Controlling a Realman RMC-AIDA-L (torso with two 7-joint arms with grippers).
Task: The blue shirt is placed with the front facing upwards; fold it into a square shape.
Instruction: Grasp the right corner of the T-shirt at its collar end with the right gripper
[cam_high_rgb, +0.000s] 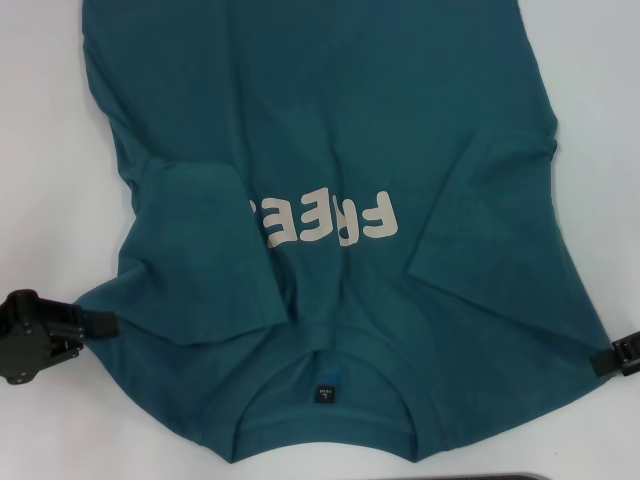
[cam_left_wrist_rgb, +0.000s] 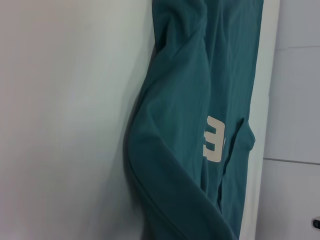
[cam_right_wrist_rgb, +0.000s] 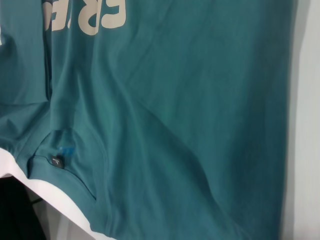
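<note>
The blue shirt (cam_high_rgb: 330, 150) lies front up on the white table (cam_high_rgb: 50, 150), collar towards me. The cream "FREE" lettering (cam_high_rgb: 325, 222) reads upside down, and the small dark label (cam_high_rgb: 327, 392) sits in the round neck. Both short sleeves are folded inwards over the chest, the left one (cam_high_rgb: 200, 250) covering part of the lettering. My left gripper (cam_high_rgb: 100, 326) is at the shirt's left shoulder edge. My right gripper (cam_high_rgb: 603, 360) is at its right shoulder edge. The shirt also covers part of the left wrist view (cam_left_wrist_rgb: 190, 125) and most of the right wrist view (cam_right_wrist_rgb: 200, 100), where the label (cam_right_wrist_rgb: 56, 162) shows.
White table surface shows on both sides of the shirt. A dark edge (cam_high_rgb: 520, 476) runs along the near side of the table. The shirt's hem end runs out of the head view at the far side.
</note>
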